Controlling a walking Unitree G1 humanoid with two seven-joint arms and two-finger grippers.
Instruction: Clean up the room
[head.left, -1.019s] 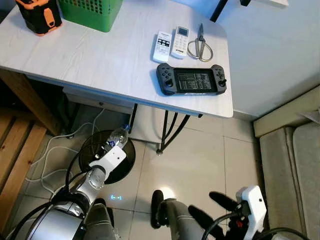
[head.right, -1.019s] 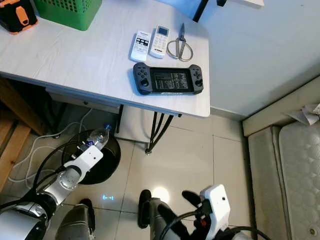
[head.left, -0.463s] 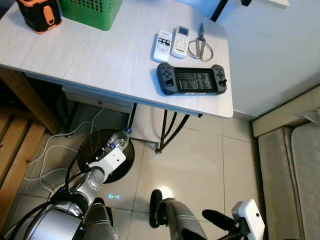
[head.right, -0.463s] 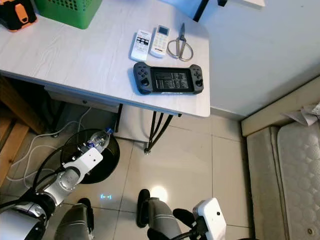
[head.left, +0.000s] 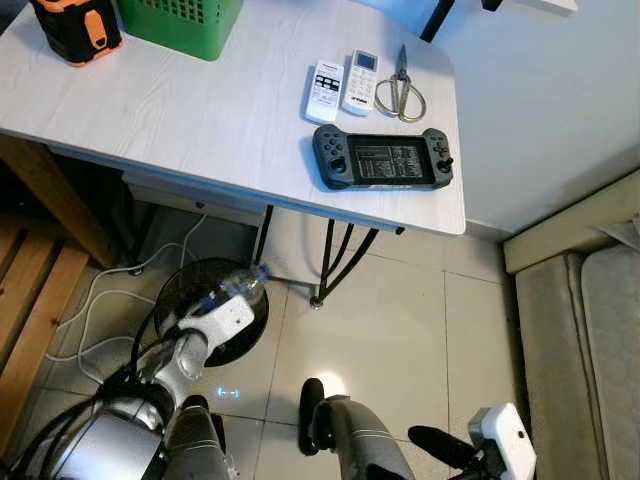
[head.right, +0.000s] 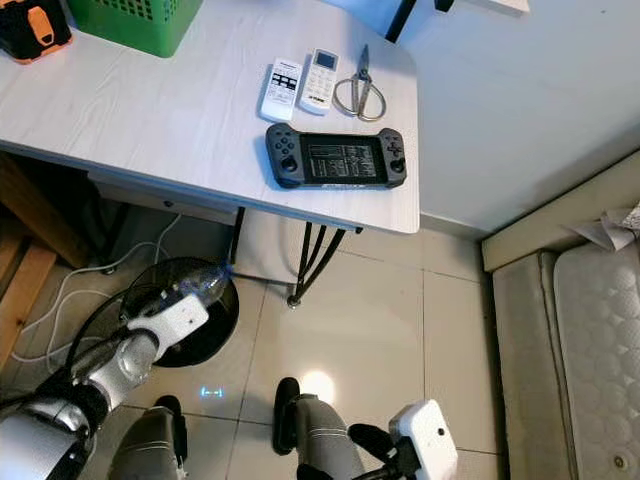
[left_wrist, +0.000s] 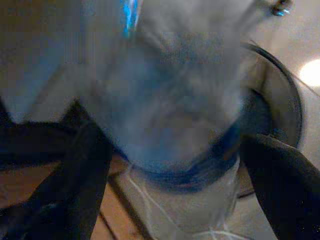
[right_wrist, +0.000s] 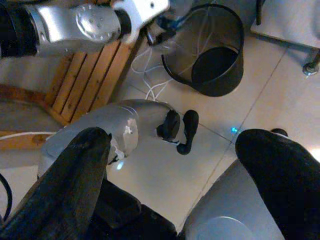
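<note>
- One plastic bottle (head.left: 236, 291) is loose between the open left gripper (head.left: 222, 300) jaws, over the black bin (head.right: 170, 340), just being dropped.
- Right gripper (right_wrist: 170, 165) jaws hang spread, empty.
- Remotes (head.left: 342, 85), scissors (head.left: 401, 90) and game console (head.left: 383, 160) remain on the tabletop (head.left: 180, 110), well beyond either jaws.

Head views evenly lit, sharp; pale tabletop (head.left: 200, 110) bright, deep shade beneath it. Round glare spot on floor tiles (head.left: 325, 385), small blue glint beside. Plastic bottle (head.left: 235, 290) motion-blurred over dark bin (head.left: 190, 290). Left wrist view dim, heavily blurred, bottle out of focus close to lens. Right wrist view soft, black fingers (right_wrist: 75, 180) blurred at edges
</note>
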